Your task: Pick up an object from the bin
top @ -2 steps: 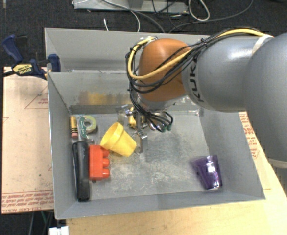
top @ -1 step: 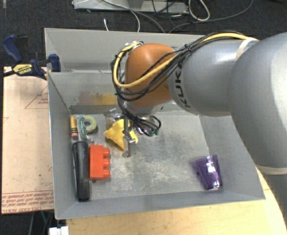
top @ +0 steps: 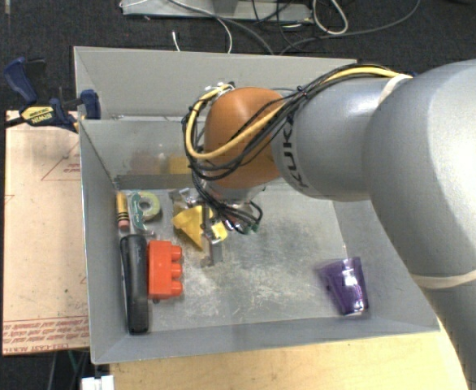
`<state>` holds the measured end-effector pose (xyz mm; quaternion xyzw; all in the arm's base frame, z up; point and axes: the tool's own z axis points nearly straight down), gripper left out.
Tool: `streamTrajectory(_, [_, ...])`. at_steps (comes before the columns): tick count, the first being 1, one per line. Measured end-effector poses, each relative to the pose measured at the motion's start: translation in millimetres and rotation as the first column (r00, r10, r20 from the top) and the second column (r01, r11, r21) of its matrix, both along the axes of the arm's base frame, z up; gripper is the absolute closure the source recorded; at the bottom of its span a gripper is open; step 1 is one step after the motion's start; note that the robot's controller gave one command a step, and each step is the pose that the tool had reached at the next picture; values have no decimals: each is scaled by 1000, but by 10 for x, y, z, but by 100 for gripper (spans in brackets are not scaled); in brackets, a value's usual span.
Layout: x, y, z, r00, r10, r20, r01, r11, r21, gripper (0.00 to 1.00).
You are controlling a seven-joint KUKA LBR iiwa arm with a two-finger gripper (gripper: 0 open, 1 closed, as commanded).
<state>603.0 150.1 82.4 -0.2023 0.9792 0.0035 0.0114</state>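
Note:
My gripper is low in the middle of the bin, under the arm's orange cover, with its tip near the floor. A yellow wedge-shaped piece sits right against its left side, partly hidden by the gripper body. An orange-red toy block lies just left of and below the gripper, apart from it. Whether the yellow piece is gripped cannot be made out.
Along the left wall lie a long black handle-like tool and, above it, a grey-green ring-shaped thing beside a thin striped stick. A crumpled purple piece rests at the lower right. The big arm covers the bin's right side.

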Motion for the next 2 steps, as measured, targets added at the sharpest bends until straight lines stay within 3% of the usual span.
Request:
streamTrajectory(1, [16, -49, 542, 1000, -16, 0, 16, 1000, -2, 100])
streamTrajectory(2, [22, -53, 503, 1000, -19, 0, 19, 1000, -2, 100])
